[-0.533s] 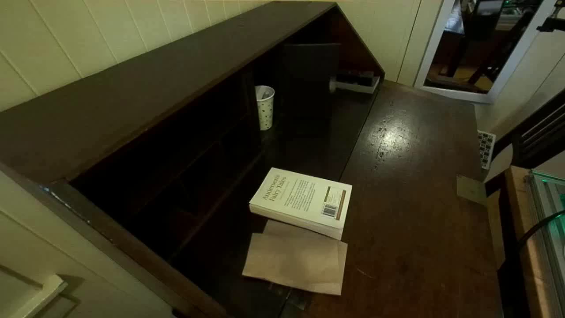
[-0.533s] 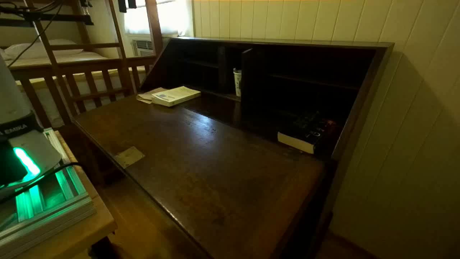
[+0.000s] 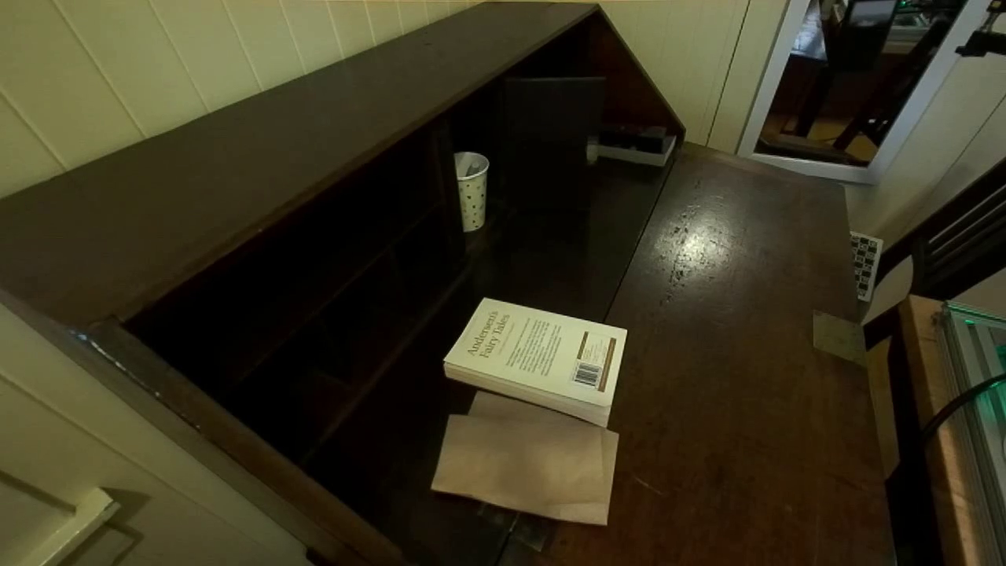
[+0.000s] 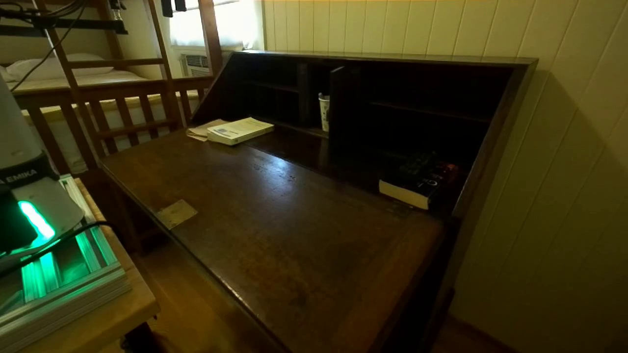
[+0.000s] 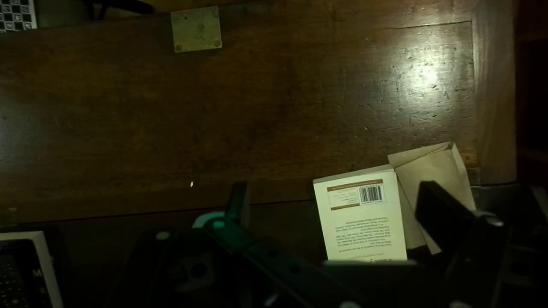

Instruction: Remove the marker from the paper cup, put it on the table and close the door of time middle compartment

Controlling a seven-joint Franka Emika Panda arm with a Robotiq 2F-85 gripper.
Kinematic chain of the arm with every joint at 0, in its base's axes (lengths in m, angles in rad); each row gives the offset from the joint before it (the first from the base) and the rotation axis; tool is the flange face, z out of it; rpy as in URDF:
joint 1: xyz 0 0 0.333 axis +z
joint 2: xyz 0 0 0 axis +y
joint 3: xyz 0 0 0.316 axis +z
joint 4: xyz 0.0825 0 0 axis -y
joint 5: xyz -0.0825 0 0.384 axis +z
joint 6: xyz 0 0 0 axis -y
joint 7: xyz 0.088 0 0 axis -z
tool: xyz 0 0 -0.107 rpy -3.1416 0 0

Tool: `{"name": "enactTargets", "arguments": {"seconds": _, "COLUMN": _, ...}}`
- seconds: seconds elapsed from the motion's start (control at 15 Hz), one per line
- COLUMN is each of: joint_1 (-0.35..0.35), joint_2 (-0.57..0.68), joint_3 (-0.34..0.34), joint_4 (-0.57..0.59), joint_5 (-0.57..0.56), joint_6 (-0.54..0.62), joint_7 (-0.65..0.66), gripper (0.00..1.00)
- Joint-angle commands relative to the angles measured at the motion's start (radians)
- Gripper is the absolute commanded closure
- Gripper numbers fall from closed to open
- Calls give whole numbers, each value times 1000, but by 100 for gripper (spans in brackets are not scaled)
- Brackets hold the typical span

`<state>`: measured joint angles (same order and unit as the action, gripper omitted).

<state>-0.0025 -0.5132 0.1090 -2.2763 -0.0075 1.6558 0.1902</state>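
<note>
- The tool (image 5: 334,184), seen in the wrist view, has its fingers (image 5: 238,205) spread wide apart, the gap between them empty.
- Beyond that gap the white book (image 5: 364,222) lies on the desk (image 5: 257,107); one finger covers part of the tan paper (image 5: 428,171) in that view, but does not touch it.
- The paper cup (image 3: 474,200) stands upright in the middle compartment (image 4: 316,76), just beside the door (image 3: 554,141), which stands open.
- A greyish shape (image 3: 471,167) shows in the cup's mouth, too small and dim to say whether it is the marker.
- Compared with half a second ago, cup, door, white book and tan paper have kept their places in both exterior views, as has the arm (image 4: 14,137) in an exterior view; for the tool I cannot tell.
</note>
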Motion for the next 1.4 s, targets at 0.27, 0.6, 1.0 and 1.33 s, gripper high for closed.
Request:
{"name": "enactTargets", "arguments": {"seconds": 0.27, "joint_1": -32, "joint_2": 28, "joint_3": -21, "joint_4": -59, "joint_5": -33, "joint_6": 182, "joint_7": 61, "gripper": 0}}
{"name": "enactTargets", "arguments": {"seconds": 0.6, "joint_1": -71, "joint_2": 110, "joint_3": -33, "joint_4": -124, "joint_5": -123, "joint_6": 464, "joint_7": 64, "gripper": 0}}
{"name": "enactTargets", "arguments": {"seconds": 1.0, "joint_1": -115, "joint_2": 266, "joint_3": -64, "joint_4": -141, "joint_5": -237, "joint_6": 750, "joint_7": 67, "gripper": 0}}
{"name": "enactTargets", "arguments": {"seconds": 1.33, "joint_1": -149, "joint_2": 410, "joint_3": -94, "joint_4": -99, "joint_5": -296, "joint_6": 925, "joint_7": 111, "gripper": 0}}
